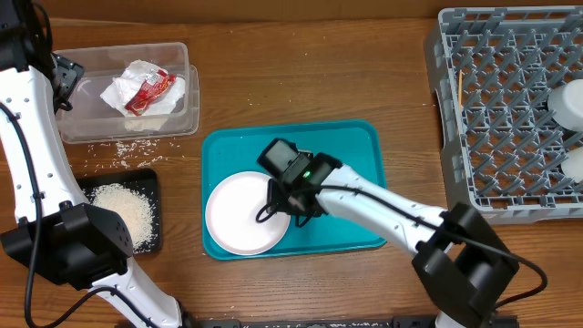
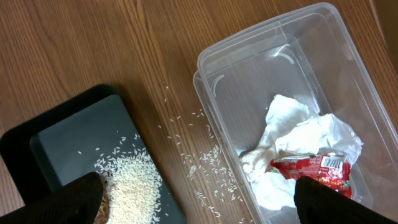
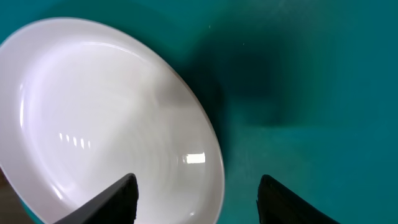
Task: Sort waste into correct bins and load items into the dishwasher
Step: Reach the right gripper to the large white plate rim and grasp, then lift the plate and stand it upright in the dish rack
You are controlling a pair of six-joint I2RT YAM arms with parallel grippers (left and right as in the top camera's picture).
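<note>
A large white plate (image 1: 237, 214) lies on the teal serving tray (image 1: 355, 146). My right gripper (image 1: 284, 199) is open low over the plate's right rim; in the right wrist view its fingers (image 3: 199, 202) straddle the rim of the plate (image 3: 93, 112). The clear tub (image 1: 182, 55) holds white napkins (image 1: 127, 87) and a red wrapper (image 1: 148, 91). The black tray (image 1: 146, 178) holds a rice pile (image 1: 123, 211). My left gripper (image 1: 66, 82) is open and empty by the tub's left end. Its fingers (image 2: 199, 205) hang high above the table.
The grey dish rack (image 1: 501, 109) stands at the far right with two white dishes (image 1: 569, 100) at its right edge. Loose rice grains (image 1: 118, 146) lie on the wood between the tub and the black tray, and show in the left wrist view (image 2: 205, 162).
</note>
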